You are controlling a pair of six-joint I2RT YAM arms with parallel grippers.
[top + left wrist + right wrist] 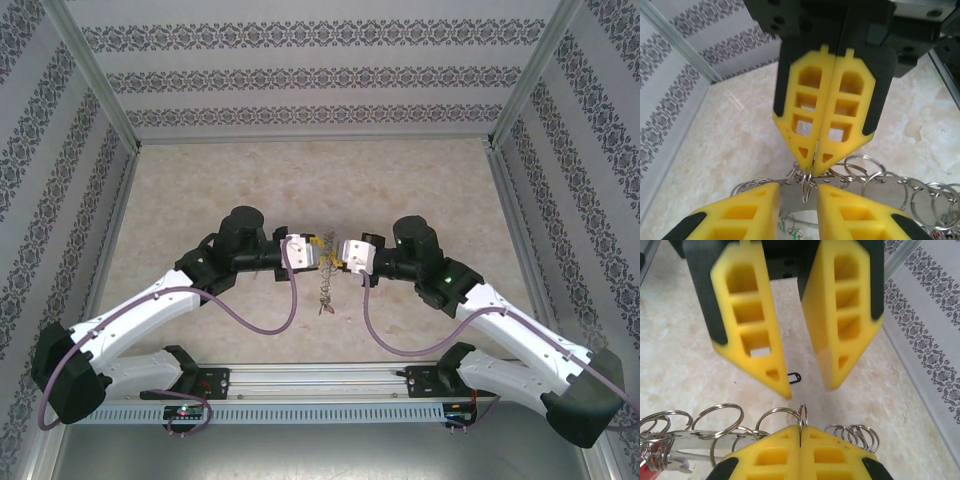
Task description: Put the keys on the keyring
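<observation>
Over the pale marbled surface point(200, 190) the two arms meet nose to nose, with the left claw point(320, 250) and the right claw point(341, 258) almost tip to tip. The keyring point(323, 285) hangs off the surface just beneath them, trailing down in a thin string toward the arm bases.

Seen from the left wrist, the right claw point(813, 167) is clenched, its yellow tips pressed together on one small loop of the keyring point(880, 182). Beside that loop, more wire rings fan out along a flat strip of metal. The left claw point(797, 191) is released, with its fingers apart on either side of that pinched loop.

From the right wrist, the right claw point(800, 434) pinches the loop upright, and the left claw point(810, 387) gapes above it. Down on the surface, in the gap between its fingers, lies a tiny black oval loop point(795, 377), well apart from the keyring point(715, 425).
</observation>
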